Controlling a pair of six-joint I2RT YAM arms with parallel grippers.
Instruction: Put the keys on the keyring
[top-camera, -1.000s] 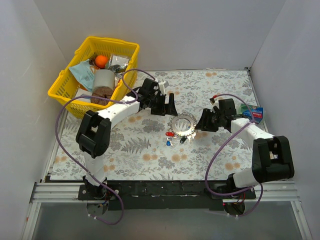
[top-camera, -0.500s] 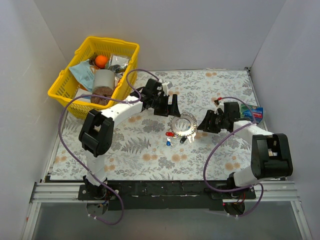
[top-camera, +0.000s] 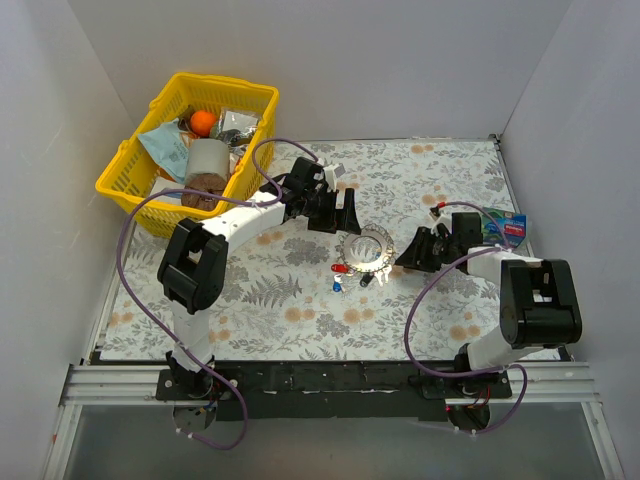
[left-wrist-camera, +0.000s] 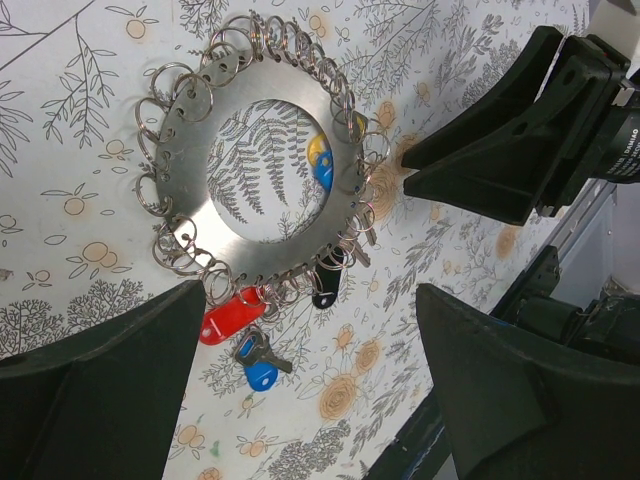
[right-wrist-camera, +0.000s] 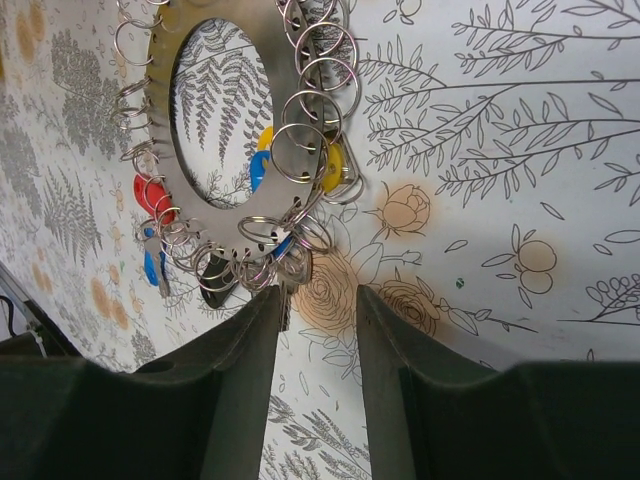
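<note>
The keyring is a flat silvery disc with a big hole and many small wire rings round its edge, lying on the floral mat. It also shows in the left wrist view and the right wrist view. On its near edge hang a red key, a blue key and a black key. Yellow and blue heads lie under the hole. My left gripper is wide open, just behind the ring. My right gripper is open and empty, at the ring's right edge.
A yellow basket with food items stands at the back left. A blue packet lies at the right edge of the mat, behind the right arm. White walls close in the left, back and right sides.
The left gripper shifted slightly right toward the ring. The right wrist moved right and lowered, its gripper staying at the ring's right edge. The keyring and keys have not moved.
</note>
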